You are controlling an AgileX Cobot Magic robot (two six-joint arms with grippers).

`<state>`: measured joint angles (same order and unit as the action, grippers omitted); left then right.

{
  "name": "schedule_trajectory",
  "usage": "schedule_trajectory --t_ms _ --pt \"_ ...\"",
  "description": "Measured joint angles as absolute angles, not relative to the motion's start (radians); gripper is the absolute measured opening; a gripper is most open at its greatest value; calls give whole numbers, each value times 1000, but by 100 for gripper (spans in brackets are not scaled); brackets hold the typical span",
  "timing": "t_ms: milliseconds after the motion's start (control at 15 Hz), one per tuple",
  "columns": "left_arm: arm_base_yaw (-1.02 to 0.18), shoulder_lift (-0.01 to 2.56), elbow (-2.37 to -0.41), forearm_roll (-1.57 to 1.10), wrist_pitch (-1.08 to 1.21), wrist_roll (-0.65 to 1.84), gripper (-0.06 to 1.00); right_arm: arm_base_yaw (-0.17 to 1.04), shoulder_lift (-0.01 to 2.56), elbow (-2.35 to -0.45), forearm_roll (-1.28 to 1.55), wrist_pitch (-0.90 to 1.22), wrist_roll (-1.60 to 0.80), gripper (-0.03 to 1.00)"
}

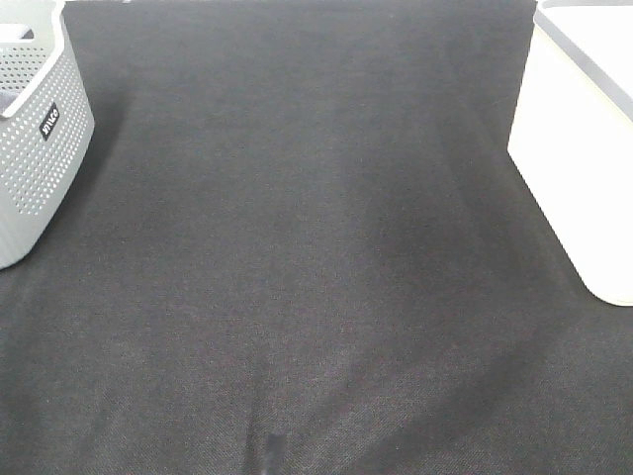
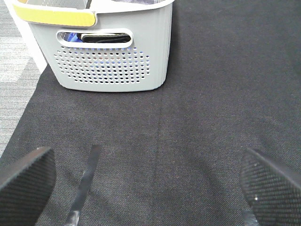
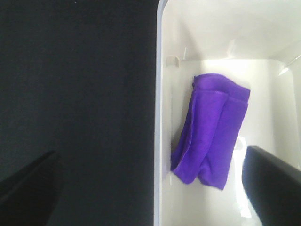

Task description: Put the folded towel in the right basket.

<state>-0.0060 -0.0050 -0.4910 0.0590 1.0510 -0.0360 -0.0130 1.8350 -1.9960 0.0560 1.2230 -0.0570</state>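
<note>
Table cover (image 1: 316, 257): dark woven cloth fills the overhead view; neither arm shows there
White basket (image 1: 579, 148): far right of the table, plain smooth walls; the overhead view shows only its outer side, while the right wrist view looks straight down into it (image 3: 162, 117)
Grey basket (image 1: 35, 139): far left, perforated walls with a small dark label; only the left wrist view shows its handle slot (image 2: 96, 36), a yellow strip on the rim (image 2: 54, 16), and dark and blue items inside
Folded towel (image 3: 211, 132): purple, lying on the floor of the white basket, close against the wall nearest the table's middle; seen in the right wrist view alone
Left gripper (image 2: 146, 188): fingers spread wide apart, nothing between them, high over bare cloth on the near side of the grey basket
Right gripper (image 3: 155, 188): fingers apart and holding nothing, straddling the white basket's rim above the towel
</note>
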Motion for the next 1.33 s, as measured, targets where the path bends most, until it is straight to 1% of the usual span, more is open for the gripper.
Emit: schedule_trajectory --t_ms 67,133,200,267,333,467,600,867,933,1000,1133,1333 --pt "-6 -5 -491 59 1051 -36 99 -13 1793 -1946 64 1222 -52 98" --pt "-6 -5 -491 59 1051 -36 99 -13 1684 -1824 70 1218 -51 98" --pt "-6 -5 -491 59 1051 -36 99 -13 1635 -1767 71 1217 -51 98" --pt "-6 -5 -491 59 1051 -36 99 -13 1473 -1569 74 1183 -51 98" --pt "-6 -5 -491 59 1051 -36 99 -13 1358 -1450 74 1153 -53 98" --pt "-6 -5 -491 59 1051 -36 99 -13 1133 -1237 74 1141 -59 98" --pt "-6 -5 -491 59 1051 -36 99 -13 932 -1076 119 1141 -61 98" --pt "-6 -5 -491 59 1051 -36 99 -13 522 -830 170 1148 -76 98" --pt "-6 -5 -491 59 1051 -36 99 -13 522 -830 170 1148 -76 98" --pt "-6 -5 -491 59 1051 -36 99 -13 385 -757 161 1151 -76 98" --pt "-6 -5 -491 59 1051 -36 99 -13 234 -678 137 1152 -77 98" --pt "-6 -5 -491 59 1051 -36 99 -13 105 -618 125 1170 -99 98"
